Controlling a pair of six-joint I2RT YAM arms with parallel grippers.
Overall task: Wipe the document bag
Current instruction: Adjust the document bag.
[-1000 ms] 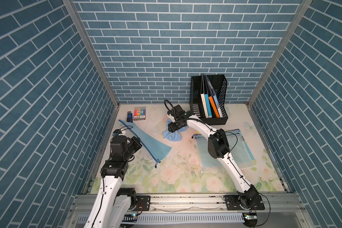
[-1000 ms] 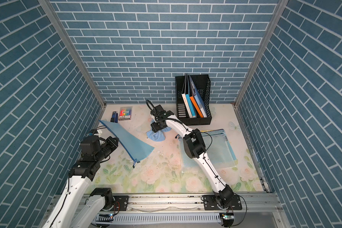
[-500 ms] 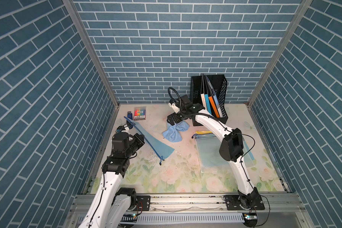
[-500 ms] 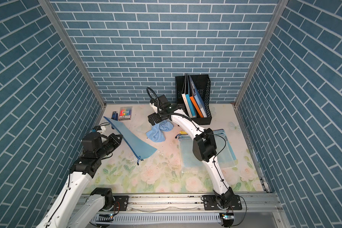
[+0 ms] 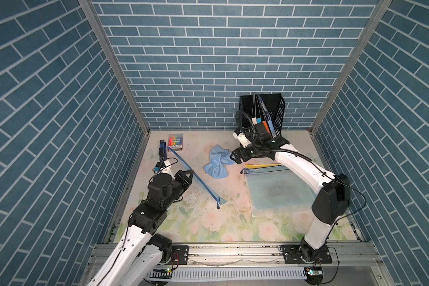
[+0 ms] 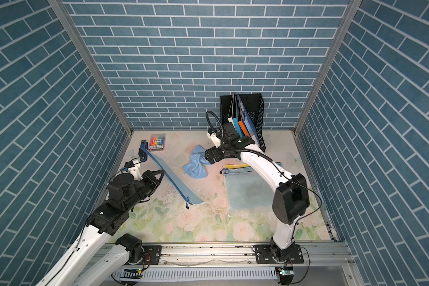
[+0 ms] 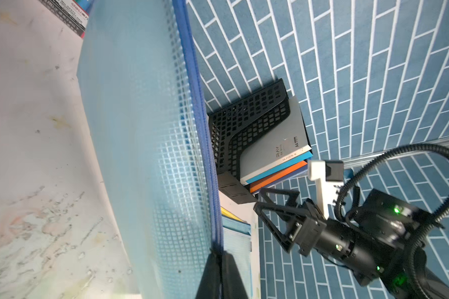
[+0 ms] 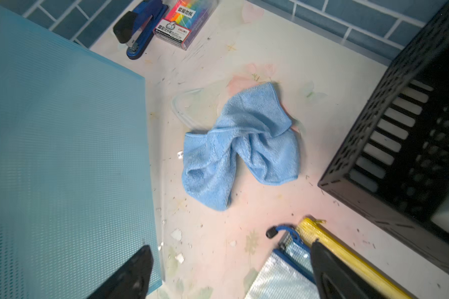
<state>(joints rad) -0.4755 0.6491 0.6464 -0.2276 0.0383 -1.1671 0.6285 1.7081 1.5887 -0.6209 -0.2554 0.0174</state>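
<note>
Left pincer [image 7: 219, 256] pinches the document bag [image 6: 169, 173] on edge, near the cloth [image 8: 244, 145]. Right pincer [image 8: 231, 246], spread wide, hovers just beside that cloth.

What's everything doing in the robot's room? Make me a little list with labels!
left hand: shut on the document bag, holding it up steeply tilted
right hand: open, holding nothing
blue cloth: crumpled on the table, not held
second document bag: lying flat on the table
file rack: standing at the back
stapler and marker pack: side by side in the back corner
</note>
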